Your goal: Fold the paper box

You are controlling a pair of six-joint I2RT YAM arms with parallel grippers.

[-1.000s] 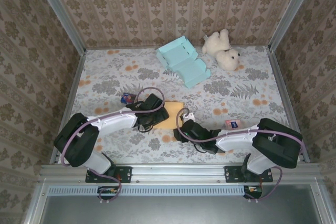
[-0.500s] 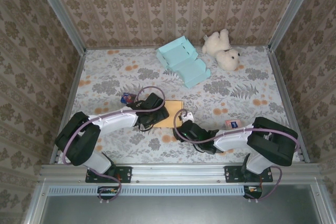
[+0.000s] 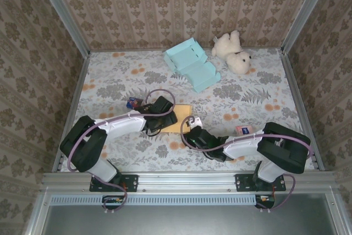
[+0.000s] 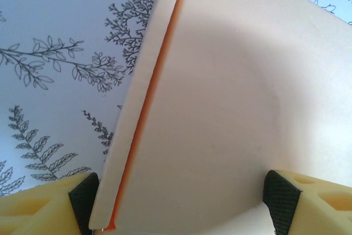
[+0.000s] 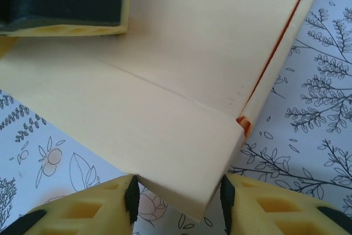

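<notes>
Down near the front of the floral tablecloth (image 3: 110, 86), the flat tan cardboard paper box (image 3: 181, 115) lies between both arms. The left gripper (image 4: 181, 199) is spread wide across the box's edge. The right gripper (image 5: 179, 193) sits narrower, a box corner poking between its fingers; whether it pinches, I cannot tell.
</notes>
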